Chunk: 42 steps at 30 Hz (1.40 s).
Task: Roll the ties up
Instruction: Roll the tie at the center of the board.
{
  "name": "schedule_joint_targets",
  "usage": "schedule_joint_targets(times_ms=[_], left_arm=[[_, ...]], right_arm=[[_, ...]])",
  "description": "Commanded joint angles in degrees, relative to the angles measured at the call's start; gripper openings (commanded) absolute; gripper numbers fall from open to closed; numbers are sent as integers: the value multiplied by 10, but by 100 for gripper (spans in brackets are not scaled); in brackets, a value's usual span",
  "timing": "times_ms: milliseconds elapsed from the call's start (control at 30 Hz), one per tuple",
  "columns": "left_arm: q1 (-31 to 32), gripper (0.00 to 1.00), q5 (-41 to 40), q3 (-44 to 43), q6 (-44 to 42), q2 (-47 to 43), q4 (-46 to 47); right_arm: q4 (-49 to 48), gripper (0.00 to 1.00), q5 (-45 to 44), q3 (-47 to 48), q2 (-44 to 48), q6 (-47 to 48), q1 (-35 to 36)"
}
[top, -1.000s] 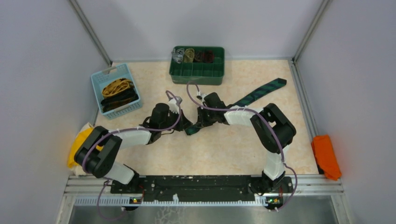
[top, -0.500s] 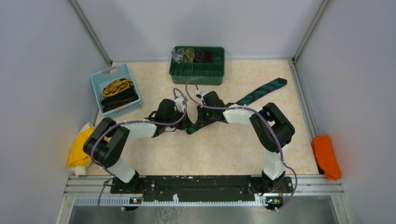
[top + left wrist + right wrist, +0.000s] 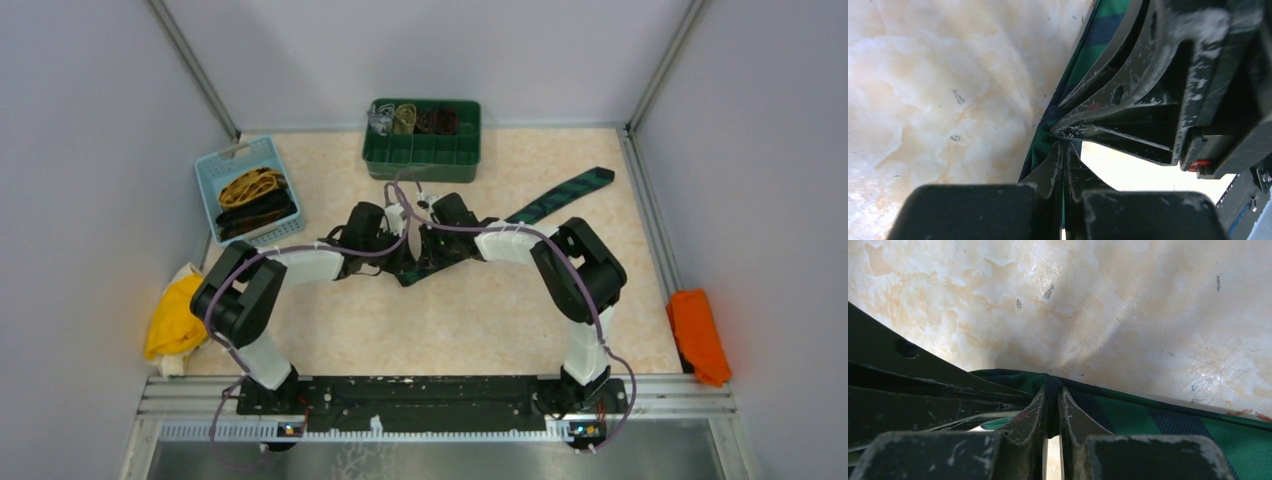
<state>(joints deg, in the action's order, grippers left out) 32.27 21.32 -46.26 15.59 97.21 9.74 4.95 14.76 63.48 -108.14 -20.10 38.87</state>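
A pale marbled table (image 3: 480, 320) fills a booth of plain grey walls, with both arms reaching in from the near edge. Across its middle lies the green checked tie (image 3: 560, 195), its broad end angled toward the far right and its other end hidden under the two wrists where they meet.

A blue basket (image 3: 232, 155) at the far left holds a mustard tie (image 3: 250, 185) and a black tie (image 3: 258, 212). A green bin (image 3: 425, 170) at the far centre carries rolled ties (image 3: 415, 120) in its back row. A yellow cloth (image 3: 175, 315) sits off the left edge and an orange cloth (image 3: 697, 335) off the right.

From above, the arms block any sight of the grip. The wrist cameras supply it. The left gripper (image 3: 1064, 150) has its fingers pressed together with nothing between them, their tips against the tie. The right gripper (image 3: 1053, 395) is clamped on a dark raised fold. The two grippers' tips are almost touching, low over the table.
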Motion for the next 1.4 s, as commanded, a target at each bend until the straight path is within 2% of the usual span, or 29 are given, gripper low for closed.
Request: schedule_joint_targets(times_ms=[0,133,300,400,533,700,1167,1267,1367], left_arm=[[0,0,42,-10,-17,20,-36],[1,0,45,-3,-16,29,-40],[2,0,38,1,-10,40,-38],[2,0,29,0,-11,43,-43],[1,0,22,0,-10,41,-46],[2,0,22,-5,-4,30,-48],[2,0,49,-44,5,-7,-20],[1,0,40,-56,8,-14,-17],[0,0,-8,-61,17,-40,-21]], right_arm=[[3,8,-13,16,-7,13,-6],[7,11,-19,13,-1,13,-6],[12,34,-41,16,12,11,-6],[6,40,-54,9,32,8,-6],[11,40,-81,0,61,8,-6],[10,36,-114,-22,93,8,-6],[-21,37,-124,-84,169,22,-1],[-23,38,-138,-97,188,30,5],[-14,38,-177,-102,206,50,30]])
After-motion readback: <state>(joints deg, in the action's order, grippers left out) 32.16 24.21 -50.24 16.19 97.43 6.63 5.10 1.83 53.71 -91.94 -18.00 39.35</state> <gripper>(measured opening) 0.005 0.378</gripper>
